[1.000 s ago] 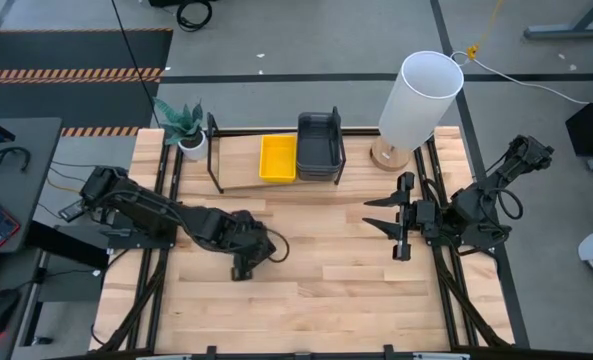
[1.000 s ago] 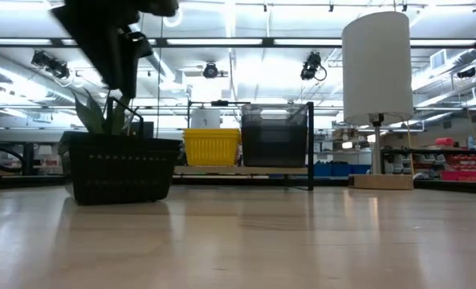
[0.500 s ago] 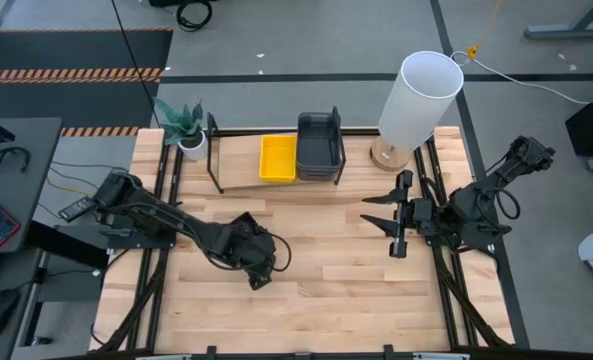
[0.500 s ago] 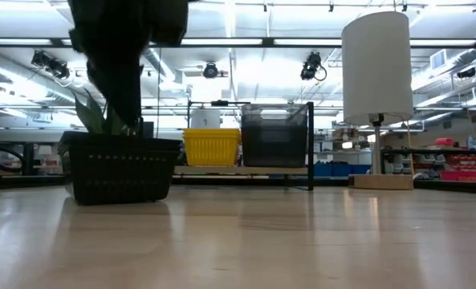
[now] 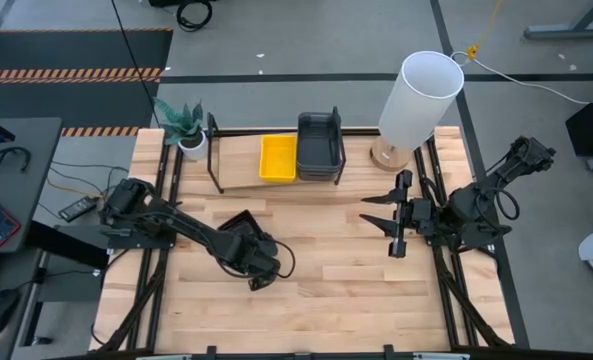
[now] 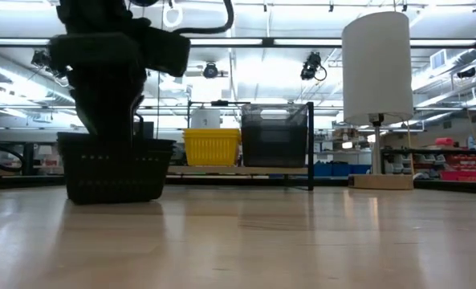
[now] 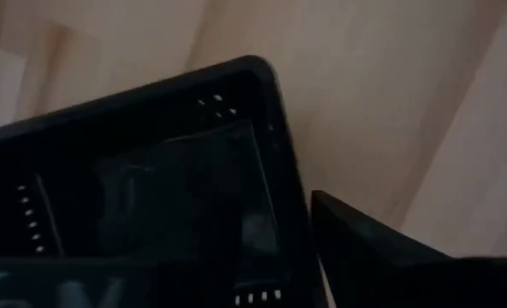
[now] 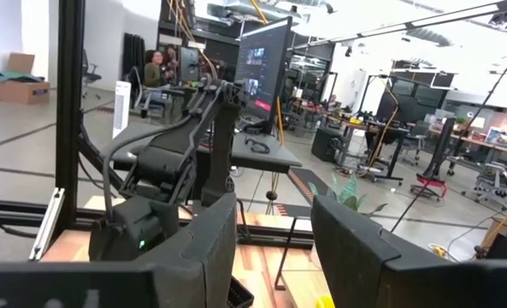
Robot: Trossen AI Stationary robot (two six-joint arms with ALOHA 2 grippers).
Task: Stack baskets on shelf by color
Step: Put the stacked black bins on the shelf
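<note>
High view: the left gripper [image 5: 259, 272] is low over the table's [image 5: 326, 300] middle-left, directly at a black mesh basket [image 5: 238, 232] that lies just behind it, toward the shelf [image 5: 238, 160]. Whether its fingers are closed on the basket rim cannot be told here. Well beyond the gripper, on the shelf, sit a yellow basket [image 5: 277, 158] and dark grey baskets [image 5: 319, 145] side by side. The right gripper [image 5: 390, 217] waits at the table's right, fingers partly open, empty.

Low view: the left arm descends onto the black mesh basket [image 6: 115, 166], which rests on the table; the finger state is hidden.

Left wrist view: the basket's corner [image 7: 236, 128] fills the frame immediately ahead of the fingers [image 7: 381, 257]; grip not discernible.

Right wrist view: the right fingers [image 8: 364, 257] stand apart, holding nothing. No legible writing in any view.
</note>
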